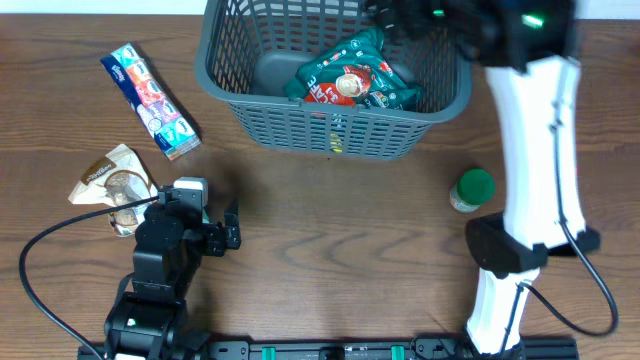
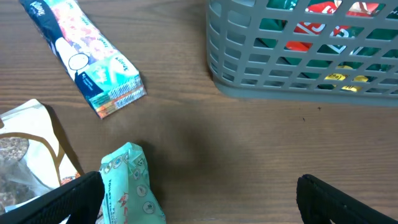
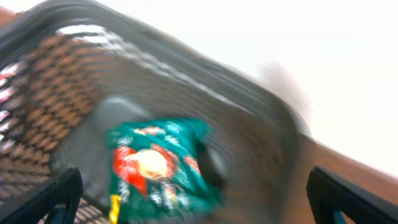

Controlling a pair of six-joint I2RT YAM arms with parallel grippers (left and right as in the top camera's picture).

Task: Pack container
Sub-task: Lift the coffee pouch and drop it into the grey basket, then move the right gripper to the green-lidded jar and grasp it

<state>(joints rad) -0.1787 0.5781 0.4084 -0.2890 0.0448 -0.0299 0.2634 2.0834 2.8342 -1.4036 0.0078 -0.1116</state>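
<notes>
The dark grey slotted container (image 1: 250,105) stands at the back middle of the table. A green and red food packet (image 1: 350,80) lies inside it. My right gripper (image 1: 400,15) is open and empty, hovering over the container's far right part. The blurred right wrist view shows the packet (image 3: 158,165) below its spread fingers (image 3: 193,202). My left gripper (image 1: 225,232) is open and empty, low over the table at front left. In the left wrist view its fingers (image 2: 199,205) are wide apart, with a mint green tissue packet (image 2: 130,183) just inside the left finger.
A blue and white tissue pack (image 1: 150,88) lies at the left. A white and brown snack bag (image 1: 115,185) lies next to the left arm. A green-lidded jar (image 1: 472,190) stands right of centre, next to the right arm's white link (image 1: 535,140).
</notes>
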